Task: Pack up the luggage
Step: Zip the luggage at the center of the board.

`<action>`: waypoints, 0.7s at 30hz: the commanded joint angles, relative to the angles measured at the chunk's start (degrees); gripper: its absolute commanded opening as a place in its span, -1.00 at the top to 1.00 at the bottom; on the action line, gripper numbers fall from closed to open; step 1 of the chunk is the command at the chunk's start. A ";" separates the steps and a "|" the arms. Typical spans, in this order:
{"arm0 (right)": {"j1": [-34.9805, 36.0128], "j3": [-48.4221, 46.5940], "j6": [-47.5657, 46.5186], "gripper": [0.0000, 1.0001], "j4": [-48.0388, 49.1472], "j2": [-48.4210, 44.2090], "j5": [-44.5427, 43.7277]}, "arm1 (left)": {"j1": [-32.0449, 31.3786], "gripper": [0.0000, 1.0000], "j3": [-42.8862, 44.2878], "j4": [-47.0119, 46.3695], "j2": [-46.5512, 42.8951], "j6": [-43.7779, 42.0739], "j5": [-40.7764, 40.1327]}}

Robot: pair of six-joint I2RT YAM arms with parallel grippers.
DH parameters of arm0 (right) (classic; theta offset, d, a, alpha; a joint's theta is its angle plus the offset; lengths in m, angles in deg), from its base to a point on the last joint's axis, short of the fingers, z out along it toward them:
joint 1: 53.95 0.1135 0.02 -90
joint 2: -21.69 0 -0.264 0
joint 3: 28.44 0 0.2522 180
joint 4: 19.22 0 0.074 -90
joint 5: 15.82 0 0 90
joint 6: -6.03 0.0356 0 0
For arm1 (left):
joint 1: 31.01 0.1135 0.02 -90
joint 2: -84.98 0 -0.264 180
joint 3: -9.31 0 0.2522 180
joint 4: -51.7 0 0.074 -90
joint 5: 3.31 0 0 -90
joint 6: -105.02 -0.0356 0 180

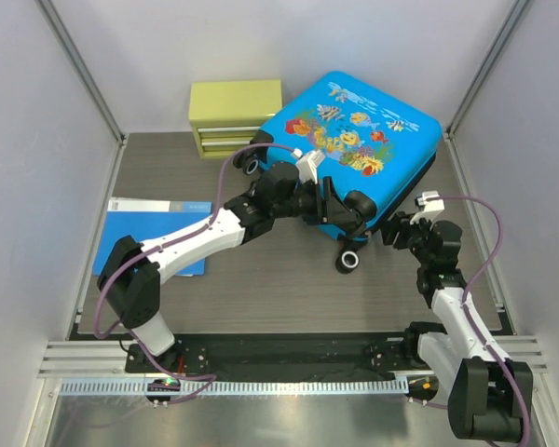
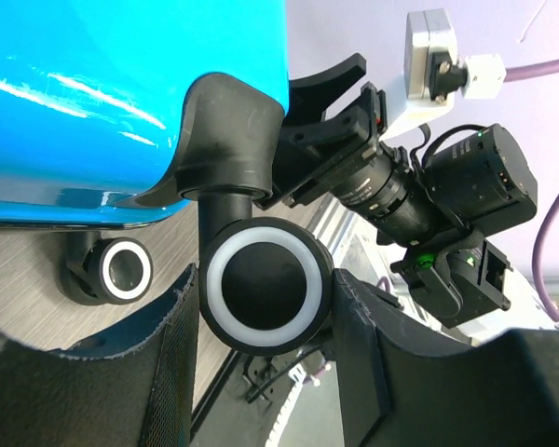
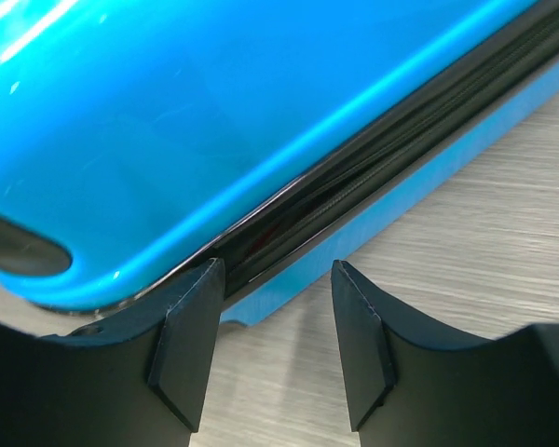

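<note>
The shiny, hard blue suitcase (image 1: 363, 121) with fish pictures lies flat and shut at the back right of the grey, woody tabletop (image 1: 261, 279). Its wheel end points toward the arms. The left end effector (image 2: 261, 279) pinches a round black wheel (image 2: 265, 298). The right end effector (image 3: 270, 279) is open beside the zip edge.

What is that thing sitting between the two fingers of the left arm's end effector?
A black wheel with a white ring, on the blue luggage. The left wrist view shows the left end effector closed on it from both sides.
</note>
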 commanded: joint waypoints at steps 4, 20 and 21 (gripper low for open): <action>9.90 -0.97 -0.65 -0.13 -2.40 -3.42 2.94 | 7.27 1.00 2.08 -3.89 -4.05 -1.80 -6.63; 19.22 -3.16 -0.38 -0.11 -6.35 -5.96 1.19 | 9.38 1.00 3.93 1.03 -5.28 -3.11 -3.99; 19.93 -3.34 -0.38 -0.11 -7.06 -6.57 0.74 | 9.38 0.99 3.93 1.47 -5.20 -3.20 -3.99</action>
